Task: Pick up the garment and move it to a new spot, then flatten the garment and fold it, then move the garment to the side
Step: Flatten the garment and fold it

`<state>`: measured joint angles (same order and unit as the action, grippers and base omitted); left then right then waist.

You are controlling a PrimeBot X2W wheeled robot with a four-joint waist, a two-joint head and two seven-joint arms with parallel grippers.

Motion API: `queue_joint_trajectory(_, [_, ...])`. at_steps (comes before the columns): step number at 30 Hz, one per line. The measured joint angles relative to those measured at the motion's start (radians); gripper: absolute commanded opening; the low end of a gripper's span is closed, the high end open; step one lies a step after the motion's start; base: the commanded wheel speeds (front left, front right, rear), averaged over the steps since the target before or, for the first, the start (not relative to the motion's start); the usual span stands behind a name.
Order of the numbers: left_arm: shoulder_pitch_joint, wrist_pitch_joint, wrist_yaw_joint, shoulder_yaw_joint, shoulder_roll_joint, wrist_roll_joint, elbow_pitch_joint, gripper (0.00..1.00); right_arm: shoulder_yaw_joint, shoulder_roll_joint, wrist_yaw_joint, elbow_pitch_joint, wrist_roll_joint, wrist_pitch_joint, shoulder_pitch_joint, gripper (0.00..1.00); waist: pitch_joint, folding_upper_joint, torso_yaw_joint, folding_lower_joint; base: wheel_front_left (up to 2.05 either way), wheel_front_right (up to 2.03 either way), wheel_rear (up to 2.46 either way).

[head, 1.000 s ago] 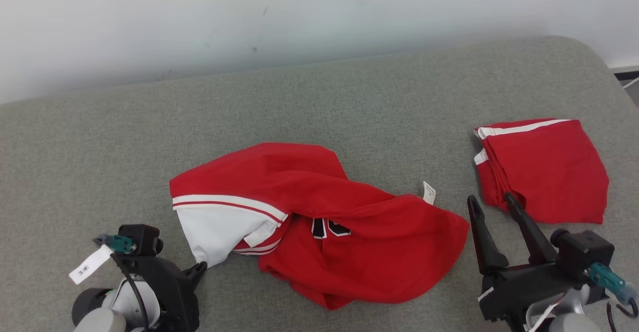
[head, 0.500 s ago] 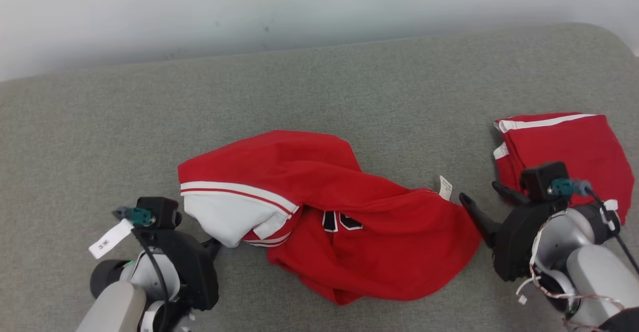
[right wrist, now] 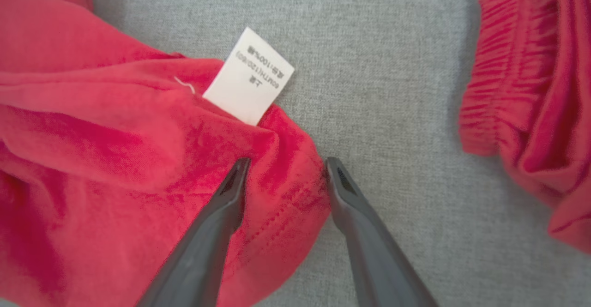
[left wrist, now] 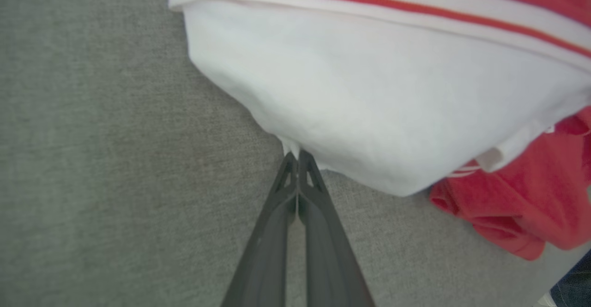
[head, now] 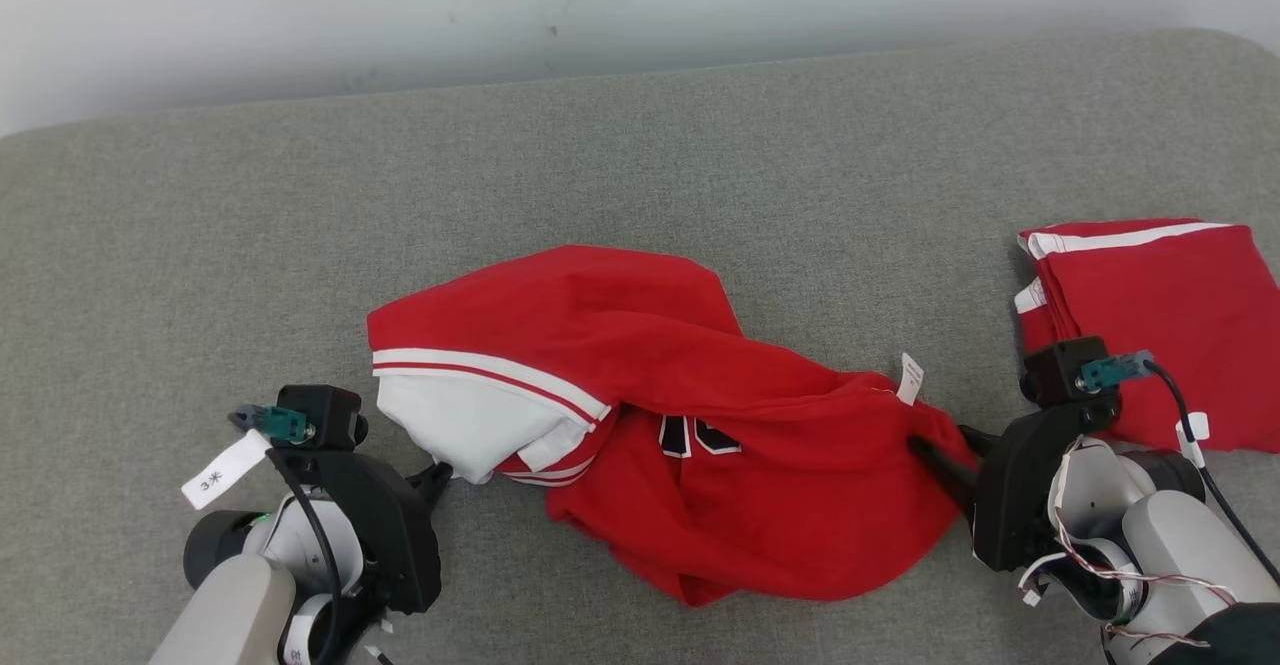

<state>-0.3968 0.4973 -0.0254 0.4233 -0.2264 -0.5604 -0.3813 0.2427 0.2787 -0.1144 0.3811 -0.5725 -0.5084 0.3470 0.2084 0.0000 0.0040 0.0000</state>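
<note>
**The garment pinched at the left, straddled at the right**

The fingers of the left gripper are seen clenched together, and a small tuck of the garment's white panel appears to be pinched at their tips. The fingers of the right gripper are held released and spread. One is laid over the red hem and the other is set just beside its edge, with a white care label found just beyond them. The garment is spread crumpled across the middle of the grey cushion, between the two grippers. A second red garment, folded, is laid at the right, apart from the first.
</note>
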Motion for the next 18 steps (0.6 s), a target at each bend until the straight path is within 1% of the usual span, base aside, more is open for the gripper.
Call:
queue_joint_trajectory(1, [0.0,-0.001,0.0,0.0,0.0,0.0,-0.001,0.0,-0.002,-0.002,0.0,0.006,-0.007,-0.006,0.004,0.47,0.0,0.0,0.0,0.0,0.0,0.0,0.0])
queue_joint_trajectory(2, [0.0,-0.003,0.0,0.0,0.001,0.0,-0.002,0.0,-0.002,-0.001,0.0,0.008,-0.011,-0.009,0.008,0.4,0.0,0.0,0.0,0.0001,0.0,0.0,0.0])
queue_joint_trajectory(3, [-0.001,-0.008,0.0,0.0,0.003,0.0,-0.002,0.0,-0.003,-0.001,0.0,0.011,-0.012,-0.011,0.011,0.17,0.0,0.0001,0.0,0.0001,0.0,0.0,0.0])
queue_joint_trajectory(4, [-0.001,-0.013,0.002,-0.001,0.004,0.001,-0.004,0.0,-0.004,-0.002,0.0,0.013,-0.013,-0.01,0.013,0.0,0.0,0.0001,0.0,0.0001,0.0,0.0,0.0])
queue_joint_trajectory(9, [-0.025,-0.084,0.038,-0.036,0.017,0.031,-0.017,0.0,-0.026,-0.003,0.002,0.032,0.007,0.044,0.067,0.0,-0.009,0.0,-0.001,0.0001,0.0,0.0,0.0])
queue_joint_trajectory(12, [-0.062,-0.164,0.075,-0.083,0.041,0.034,-0.011,0.0,-0.052,-0.002,0.031,0.023,0.049,0.113,0.133,0.0,-0.019,0.0,-0.002,0.0001,0.0,0.0,0.0])
queue_joint_trajectory(14, [-0.096,-0.238,0.108,-0.121,0.055,0.042,0.002,0.0,-0.074,-0.001,0.061,0.008,0.074,0.172,0.179,0.0,-0.026,0.0001,-0.003,0.0001,0.0,0.0,0.0])
queue_joint_trajectory(16, [-0.142,-0.312,0.116,-0.157,0.065,0.052,0.024,0.0,-0.098,-0.002,0.091,-0.009,0.106,0.241,0.228,0.0,-0.033,0.0,-0.004,0.0001,0.0,0.0,0.0])
queue_joint_trajectory(17, [-0.186,-0.397,0.123,-0.188,0.076,0.066,0.058,0.0,-0.117,0.0,0.113,-0.031,0.126,0.308,0.269,0.0,-0.041,0.0001,-0.005,0.0001,0.0,0.0,0.0])
queue_joint_trajectory(18, [-0.202,-0.439,0.124,-0.202,0.082,0.069,0.08,0.0,-0.124,0.0,0.12,-0.04,0.136,0.342,0.284,0.0,-0.044,0.0001,-0.005,0.0001,0.0,0.0,0.0])
